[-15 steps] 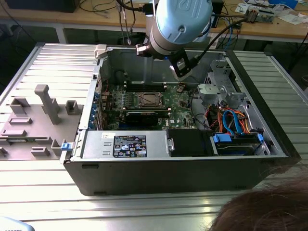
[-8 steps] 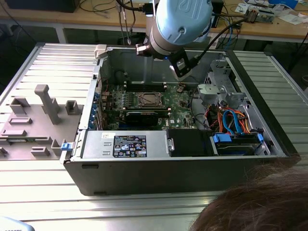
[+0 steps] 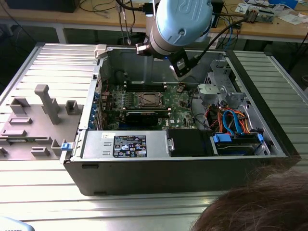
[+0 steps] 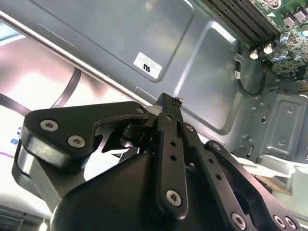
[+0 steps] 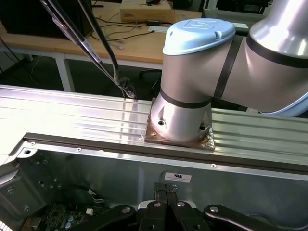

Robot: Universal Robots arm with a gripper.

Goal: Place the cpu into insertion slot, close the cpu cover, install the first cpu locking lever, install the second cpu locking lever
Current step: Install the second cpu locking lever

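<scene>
Exterior view: cpu (image 3: 148,99) inside open computer case (image 3: 168,171); gripper (image 4: 168,108) closed, empty, above.

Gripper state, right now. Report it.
Gripper: shut, fingers pressed together with nothing between them, hanging inside the open computer case near its back wall, above the green board.

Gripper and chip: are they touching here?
Apart. In the exterior view the gripper hangs near the case's back wall, away from the chip on the board.
</scene>
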